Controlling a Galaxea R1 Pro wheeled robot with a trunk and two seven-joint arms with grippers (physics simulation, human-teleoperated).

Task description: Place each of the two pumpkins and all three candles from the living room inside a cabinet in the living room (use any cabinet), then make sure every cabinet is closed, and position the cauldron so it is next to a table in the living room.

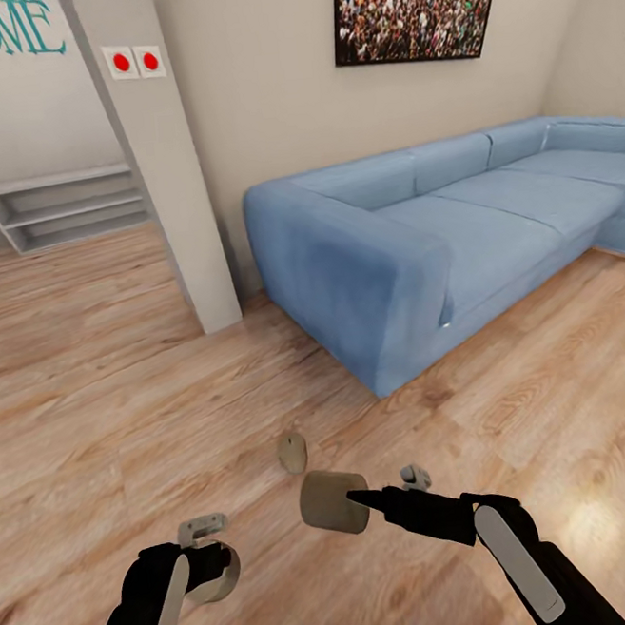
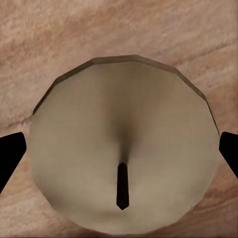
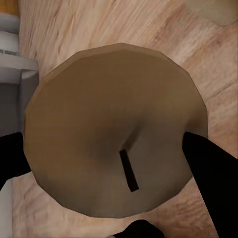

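I hold a candle in each hand. My left gripper [image 1: 208,563] is low at the left, shut on a pale beige candle [image 2: 119,124]; the left wrist view looks down on its dark wick, with a black fingertip [image 2: 10,156] at either side. My right gripper [image 1: 364,501] is shut on a darker tan candle [image 1: 329,502], seen end-on as the candle [image 3: 109,124] between the fingers [image 3: 210,166]. A third candle [image 1: 293,453] lies on the wooden floor just beyond both hands. The pumpkins, cabinet, cauldron and table are out of view.
A blue sectional sofa [image 1: 439,233] fills the right, its near arm about a metre ahead. A white pillar [image 1: 165,174] stands ahead at the left, with low grey shelves [image 1: 63,207] behind it. Open wood floor [image 1: 93,410] stretches to the left.
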